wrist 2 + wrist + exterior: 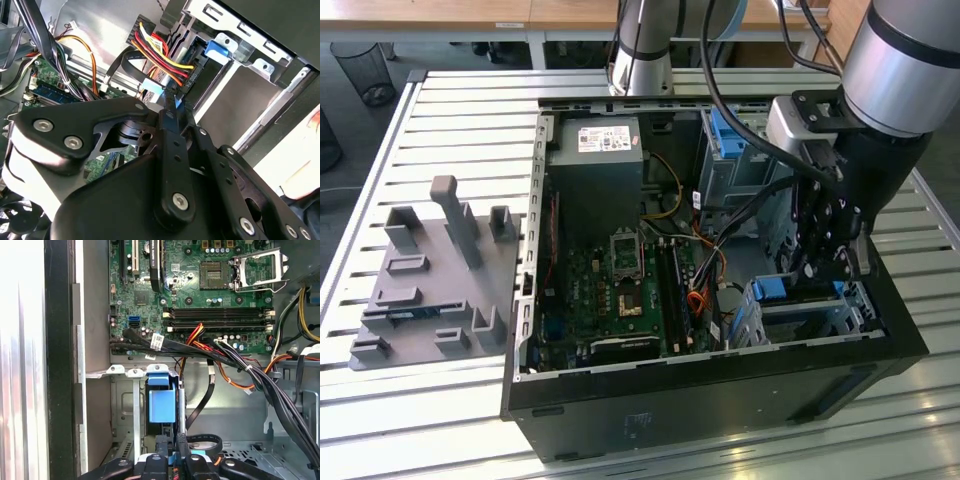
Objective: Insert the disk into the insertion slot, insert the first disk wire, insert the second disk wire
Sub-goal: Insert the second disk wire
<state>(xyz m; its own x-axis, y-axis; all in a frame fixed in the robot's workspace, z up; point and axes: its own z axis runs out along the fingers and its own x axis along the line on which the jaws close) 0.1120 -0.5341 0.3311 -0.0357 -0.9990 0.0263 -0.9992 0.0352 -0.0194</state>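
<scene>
The disk sits in the insertion slot (748,322), a low silver cage at the case's lower right in the exterior view. The disk's blue carrier (783,288) shows there and in the first wrist view (162,406). My gripper (817,278) hangs right over the disk's end. In both wrist views the gripper (173,106) (171,454) is shut on a small blue plug of a disk wire (176,103). Beside it, a black plug with red and yellow wires (167,64) lies against the disk's end.
The open computer case (720,400) lies on a slatted metal table. Its motherboard (200,285) and loose cable bundles (260,375) crowd the space beside the cage. A taller grey bay with a blue tab (725,135) stands behind. A grey fixture plate (430,290) lies at the exterior view's left.
</scene>
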